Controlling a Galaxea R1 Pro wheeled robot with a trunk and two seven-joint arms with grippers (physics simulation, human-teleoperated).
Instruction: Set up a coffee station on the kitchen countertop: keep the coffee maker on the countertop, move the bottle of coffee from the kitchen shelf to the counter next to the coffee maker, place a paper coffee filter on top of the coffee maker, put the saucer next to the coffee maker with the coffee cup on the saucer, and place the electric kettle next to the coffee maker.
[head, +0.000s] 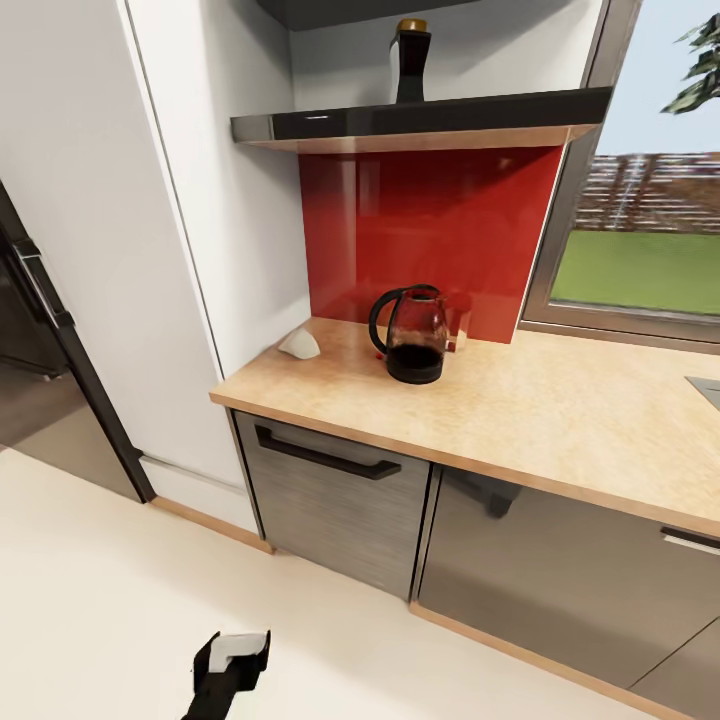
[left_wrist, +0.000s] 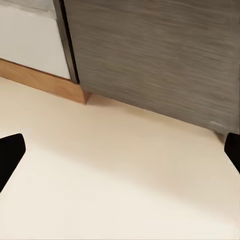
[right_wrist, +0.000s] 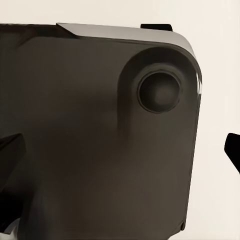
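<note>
While both sets of fingers, left (left_wrist: 11, 155) and right (right_wrist: 232, 150), are spread wide and empty near the floor, little is judged done: electric kettle (head: 413, 335) and paper coffee filter (head: 299, 345) rest on the desk (head: 560, 420); bottle of coffee (head: 410, 62) sits on the kitchen shelf (head: 420, 120).

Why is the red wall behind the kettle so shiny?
Head view: the glossy red wall mirrors the kettle as a faint reddish ghost beside it, and pale streaks of light run down it; the dark shelf edge gleams too. Left wrist view: the cabinet looks streaky and soft.
</note>
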